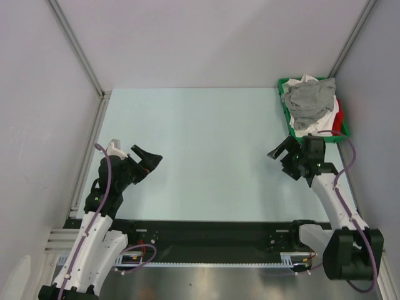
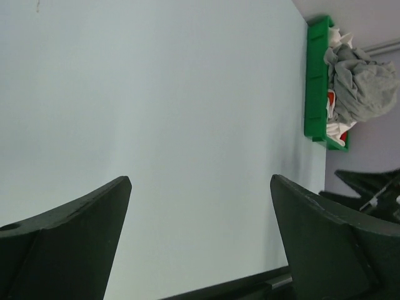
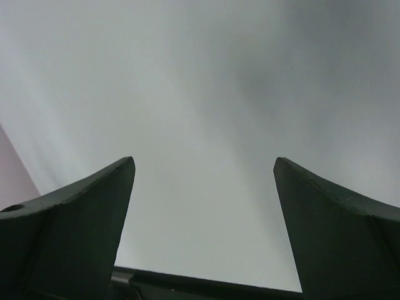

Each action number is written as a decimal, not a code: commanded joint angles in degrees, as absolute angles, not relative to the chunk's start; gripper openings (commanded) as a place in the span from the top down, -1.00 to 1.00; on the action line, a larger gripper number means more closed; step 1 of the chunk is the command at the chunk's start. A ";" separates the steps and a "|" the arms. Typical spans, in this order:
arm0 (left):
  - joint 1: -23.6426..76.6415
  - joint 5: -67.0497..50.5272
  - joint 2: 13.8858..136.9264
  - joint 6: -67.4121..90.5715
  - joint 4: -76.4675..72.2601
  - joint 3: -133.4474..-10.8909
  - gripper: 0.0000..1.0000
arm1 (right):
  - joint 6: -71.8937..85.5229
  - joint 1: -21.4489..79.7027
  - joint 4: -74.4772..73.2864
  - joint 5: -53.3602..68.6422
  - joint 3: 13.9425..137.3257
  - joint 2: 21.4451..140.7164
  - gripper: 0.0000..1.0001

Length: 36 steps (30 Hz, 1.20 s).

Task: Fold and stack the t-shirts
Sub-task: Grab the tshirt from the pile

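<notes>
**Opening stage: no shirt handled yet.** The t-shirts [image 1: 308, 103] lie crumpled in a heap in the green tray [image 1: 282, 82] at the far right corner of the table [image 1: 206, 131]. A grey one is on top, with white and red cloth showing beneath it at the near right edge. None is spread on the table.

The left gripper [image 1: 149, 160] hovers above the near left of the table, jaws spread wide and holding nothing. The right gripper [image 1: 282, 149] hangs just short of the tray, likewise spread and empty.

Judged step: fetching the first shirt. The next move calls for the right arm to reach over the tray rim, pinch a fold of the grey shirt and draw it onto the table, where both grippers can flatten it.
</notes>
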State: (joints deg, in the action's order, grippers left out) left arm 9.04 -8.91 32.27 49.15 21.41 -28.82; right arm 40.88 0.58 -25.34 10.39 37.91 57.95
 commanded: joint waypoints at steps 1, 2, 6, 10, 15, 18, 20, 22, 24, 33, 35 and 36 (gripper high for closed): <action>8.35 -11.73 34.44 43.17 30.85 -37.25 -1.00 | 38.93 -4.74 -20.75 6.87 45.94 64.67 -0.95; 8.35 -14.47 34.80 38.98 30.24 -37.79 -1.00 | 38.76 -4.83 -20.05 5.72 48.32 66.51 -0.93; 8.35 -26.53 35.51 35.43 24.36 -38.76 -0.99 | 34.90 -6.85 -16.08 -7.60 61.32 76.88 -0.89; 8.35 -27.69 37.44 33.58 23.56 -40.69 -1.00 | 30.86 -11.42 -25.64 -18.00 87.53 93.04 -0.76; 8.35 -25.84 39.81 31.99 22.59 -42.45 -1.00 | 25.43 -12.75 -33.06 -24.26 105.63 109.24 -0.74; 8.26 -25.58 41.04 31.20 21.98 -43.06 -0.99 | 21.63 -12.57 -27.37 -21.64 108.01 112.58 -0.78; 8.26 -25.49 41.40 30.94 21.71 -43.07 -1.00 | 18.64 -12.39 -25.41 -19.34 109.68 114.60 -0.82; 8.26 -25.58 41.92 30.41 21.62 -43.15 -0.99 | 16.71 -11.69 -24.17 -19.16 112.40 117.24 -0.79; 8.26 -25.66 42.19 29.97 21.71 -43.33 -1.00 | 16.17 -11.08 -23.39 -19.95 113.99 118.73 -0.68; 8.26 -22.94 42.89 27.16 24.87 -46.23 -1.00 | 13.63 -9.93 -22.77 -25.57 119.52 120.15 0.68; 8.26 -22.41 42.63 27.16 24.96 -46.32 -1.00 | 12.57 -9.76 -24.16 -27.50 124.87 120.14 0.94; 8.26 -22.33 42.63 27.25 25.22 -46.49 -1.00 | 12.39 -9.58 -25.13 -27.68 127.15 120.15 1.00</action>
State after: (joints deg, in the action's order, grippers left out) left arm 8.71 -23.59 43.18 29.30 24.77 -43.81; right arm 14.66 -9.80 -26.28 -22.70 118.72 121.62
